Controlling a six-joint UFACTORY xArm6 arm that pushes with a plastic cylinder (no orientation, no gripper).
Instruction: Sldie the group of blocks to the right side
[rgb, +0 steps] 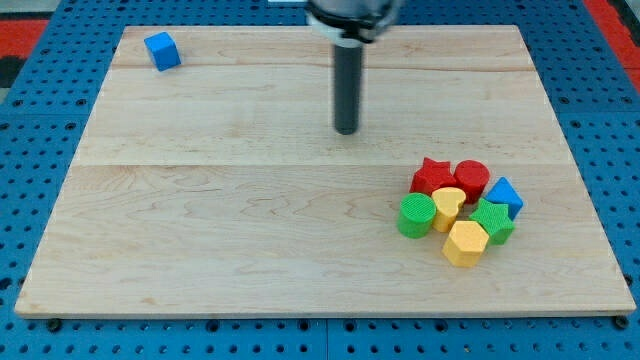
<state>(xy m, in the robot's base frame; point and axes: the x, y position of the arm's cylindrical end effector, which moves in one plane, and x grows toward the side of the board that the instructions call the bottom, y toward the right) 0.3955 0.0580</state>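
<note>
My tip (346, 131) rests on the wooden board (250, 230), touching no block; the rod carries no gripper. The cluster sits well apart at its four o'clock, near the board's right edge: red star (431, 175), red cylinder (472, 177), blue triangular block (505, 194), green cylinder (415, 215), yellow heart (449, 205), green star (493, 219), yellow hexagon (465, 243), all packed together. A lone blue cube (161, 50) lies far off at ten o'clock.

Board (250, 220) looking like pale matt wood, grain showing; green cylinder (416, 215) showing ribbed plastic; rod (347, 85) looking dark, matt.
</note>
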